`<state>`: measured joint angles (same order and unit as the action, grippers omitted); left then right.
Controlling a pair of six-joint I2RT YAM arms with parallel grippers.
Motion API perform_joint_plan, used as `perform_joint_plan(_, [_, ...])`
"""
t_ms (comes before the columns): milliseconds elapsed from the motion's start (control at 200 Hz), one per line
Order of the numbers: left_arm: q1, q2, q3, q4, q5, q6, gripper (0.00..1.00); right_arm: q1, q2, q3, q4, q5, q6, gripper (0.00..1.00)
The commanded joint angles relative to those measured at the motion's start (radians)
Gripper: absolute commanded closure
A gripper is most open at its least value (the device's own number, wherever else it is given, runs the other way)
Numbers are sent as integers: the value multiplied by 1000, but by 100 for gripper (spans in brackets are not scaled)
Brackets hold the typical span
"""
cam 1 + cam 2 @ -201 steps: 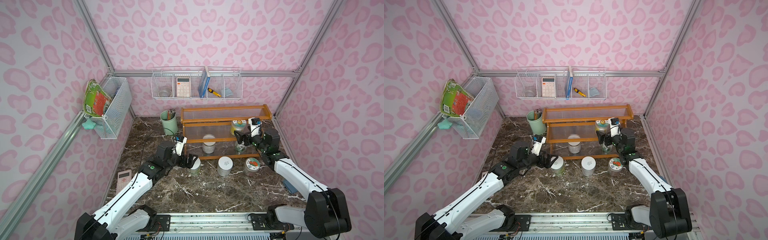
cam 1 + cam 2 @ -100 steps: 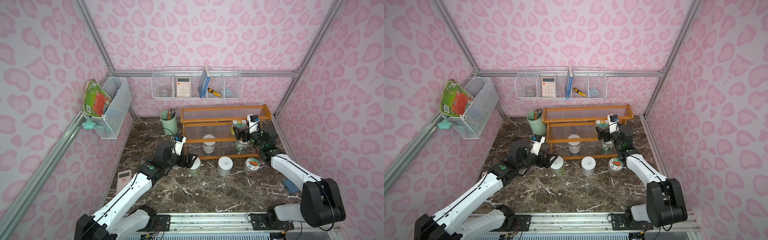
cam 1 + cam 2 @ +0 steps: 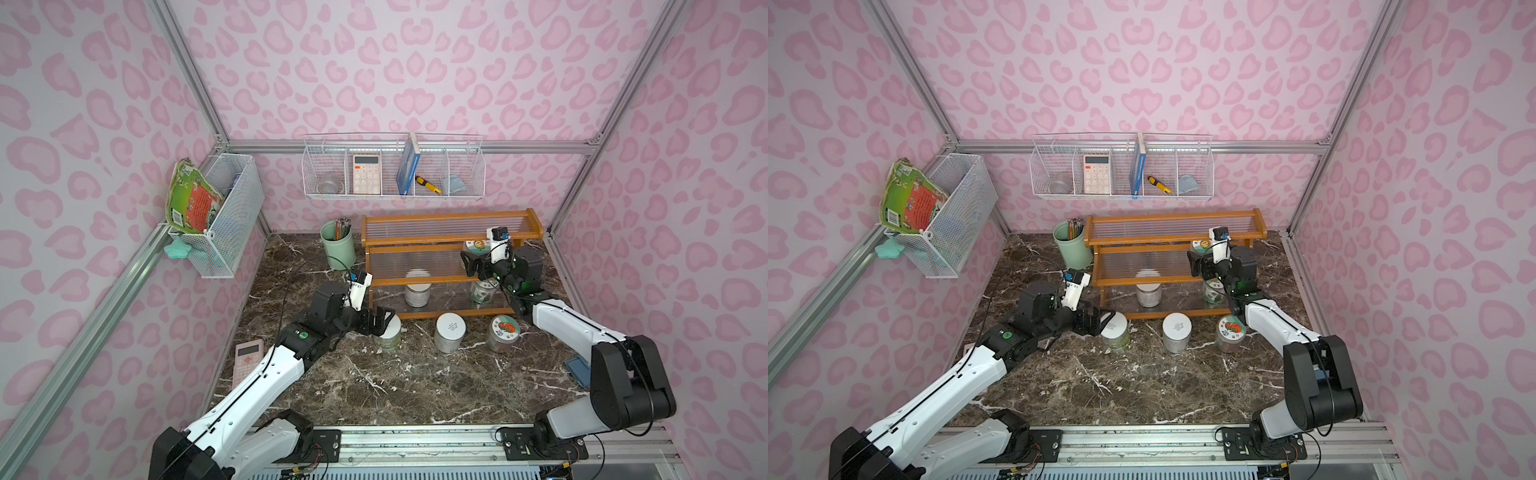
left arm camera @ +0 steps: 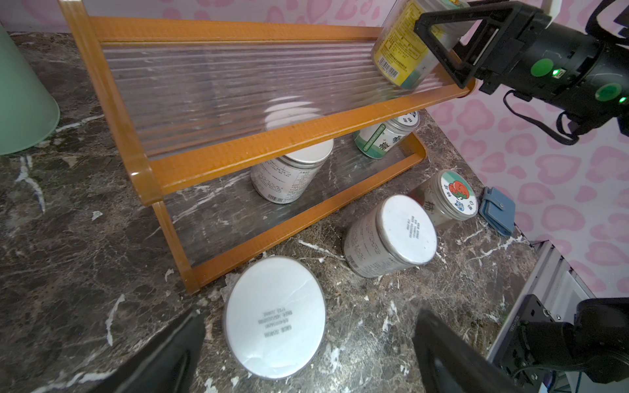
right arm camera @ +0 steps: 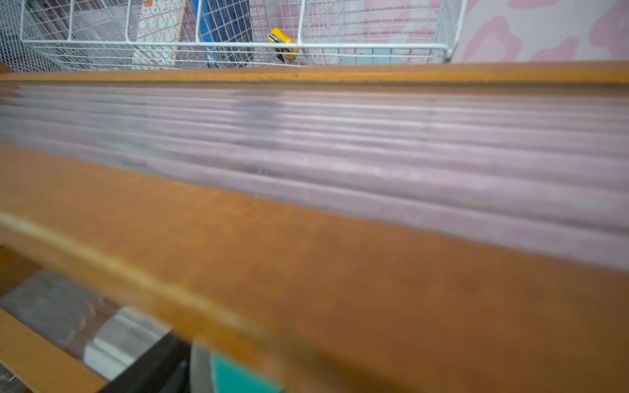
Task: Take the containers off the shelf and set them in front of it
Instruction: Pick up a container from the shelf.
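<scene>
The shelf (image 3: 449, 239) (image 3: 1175, 239) stands at the back of the marble table. A pictured-lid container (image 3: 475, 246) (image 4: 401, 51) sits on its middle tier. My right gripper (image 3: 473, 262) is open around it, one finger (image 4: 439, 54) crossing its yellow label. On the bottom tier are a white-lid container (image 3: 417, 286) and a green-label one (image 3: 484, 290). Three containers stand in front of the shelf: two white-lidded (image 3: 388, 330) (image 3: 450, 332) and one pictured (image 3: 503, 332). My left gripper (image 3: 380, 322) (image 4: 311, 314) hangs open over the leftmost one (image 4: 274, 316).
A mint-green pencil cup (image 3: 337, 249) stands left of the shelf. A pink calculator (image 3: 248, 359) lies by the left wall and a blue wallet (image 3: 577, 368) by the right wall. Wire baskets hang on the back wall (image 3: 392, 170) and on the left wall (image 3: 224, 220).
My right gripper has moved up and in toward the shelf, from beside the bottom-tier green-label container to the container on the middle tier. The left arm has not moved.
</scene>
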<state>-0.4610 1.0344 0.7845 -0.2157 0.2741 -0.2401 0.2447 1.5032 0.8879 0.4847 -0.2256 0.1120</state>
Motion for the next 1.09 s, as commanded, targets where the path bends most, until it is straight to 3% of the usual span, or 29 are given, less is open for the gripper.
perform_joint_plan(0, [2, -4, 4, -13, -4, -5, 1, 1, 13, 22, 44, 14, 0, 1])
perform_joint_plan(80, [2, -4, 4, -11, -5, -7, 1, 3, 18, 30, 40, 16, -2, 1])
perform_joint_plan(215, [2, -4, 4, -13, -5, -7, 1, 3, 21, 40, 26, 19, -5, 16])
perform_joint_plan(335, [2, -6, 4, -14, -7, -8, 1, 3, 15, 37, 19, 19, -12, 22])
perform_joint_plan(850, [2, -2, 5, -14, -7, -11, 1, 47, -116, -30, -98, 41, 7, 28])
perform_joint_plan(1090, [2, -5, 5, -14, -7, -10, 1, 59, -304, -145, -192, 77, 14, 30])
